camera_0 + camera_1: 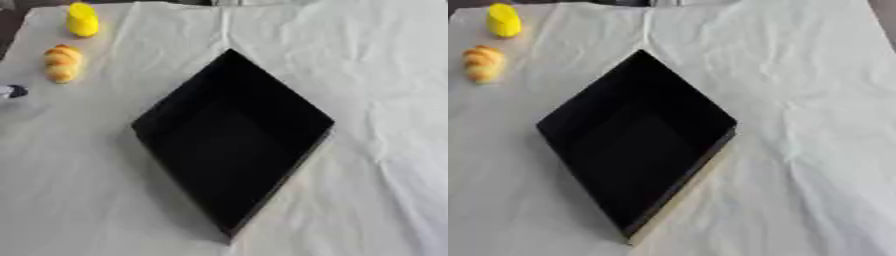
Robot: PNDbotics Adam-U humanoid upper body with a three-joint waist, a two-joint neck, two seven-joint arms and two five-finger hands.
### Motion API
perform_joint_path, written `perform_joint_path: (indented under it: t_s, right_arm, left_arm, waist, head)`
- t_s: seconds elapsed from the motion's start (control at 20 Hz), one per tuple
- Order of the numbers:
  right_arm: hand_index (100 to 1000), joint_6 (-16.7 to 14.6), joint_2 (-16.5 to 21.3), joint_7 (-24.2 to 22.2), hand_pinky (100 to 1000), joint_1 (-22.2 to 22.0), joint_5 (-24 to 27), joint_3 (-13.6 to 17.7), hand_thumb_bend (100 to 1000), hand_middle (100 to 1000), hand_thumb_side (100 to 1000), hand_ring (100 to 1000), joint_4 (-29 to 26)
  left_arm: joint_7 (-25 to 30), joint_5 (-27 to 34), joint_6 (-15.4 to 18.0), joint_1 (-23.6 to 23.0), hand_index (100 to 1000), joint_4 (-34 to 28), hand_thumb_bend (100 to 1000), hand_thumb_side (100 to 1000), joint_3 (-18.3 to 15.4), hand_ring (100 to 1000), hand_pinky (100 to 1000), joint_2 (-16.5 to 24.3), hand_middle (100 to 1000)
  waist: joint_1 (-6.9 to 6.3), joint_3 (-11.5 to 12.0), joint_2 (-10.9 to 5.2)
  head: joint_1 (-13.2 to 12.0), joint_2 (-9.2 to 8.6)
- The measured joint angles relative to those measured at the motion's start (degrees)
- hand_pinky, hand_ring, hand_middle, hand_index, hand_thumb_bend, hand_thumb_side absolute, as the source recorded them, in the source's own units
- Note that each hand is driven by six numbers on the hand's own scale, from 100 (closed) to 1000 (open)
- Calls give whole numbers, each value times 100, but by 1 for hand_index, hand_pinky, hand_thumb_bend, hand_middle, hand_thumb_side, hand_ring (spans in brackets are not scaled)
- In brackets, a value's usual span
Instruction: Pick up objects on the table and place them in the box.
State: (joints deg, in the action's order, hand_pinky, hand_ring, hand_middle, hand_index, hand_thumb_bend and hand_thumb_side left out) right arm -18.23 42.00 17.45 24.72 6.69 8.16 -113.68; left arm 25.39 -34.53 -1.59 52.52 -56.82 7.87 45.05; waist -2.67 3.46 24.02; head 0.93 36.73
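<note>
A black open box [232,135] sits turned like a diamond in the middle of the white cloth, and nothing shows inside it. At the far left lies a yellow object [82,19], with a tan, ridged, bread-like piece [61,62] a little nearer. A small grey and dark tip [10,91] pokes in at the left edge of the left eye view, below the bread-like piece. It looks like part of my left hand, with the rest out of frame. My right hand shows in neither view.
The wrinkled white cloth [815,125] covers the whole table. Its far edge runs just behind the yellow object, with dark floor beyond the far left corner.
</note>
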Motion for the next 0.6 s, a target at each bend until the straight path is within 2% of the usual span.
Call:
perform_joint_path:
  t_s: [0.45, 0.6]
  right_arm:
    - [843, 55, -73, -91, 882, 29, 47, -18, 171, 705, 211, 879, 0]
    - [844, 70, -96, -112, 883, 31, 52, -29, 169, 704, 214, 880, 0]
  left_arm:
    - [-746, -662, -410, 311, 870, 561, 573, 372, -35, 754, 840, -468, 721]
    - [-806, -843, -487, 322, 833, 645, 523, 315, -35, 697, 817, -514, 651]
  waist:
    - [-7, -114, 75]
    - [-18, -131, 88]
  head:
    - [-132, -33]
    - [-155, -51]
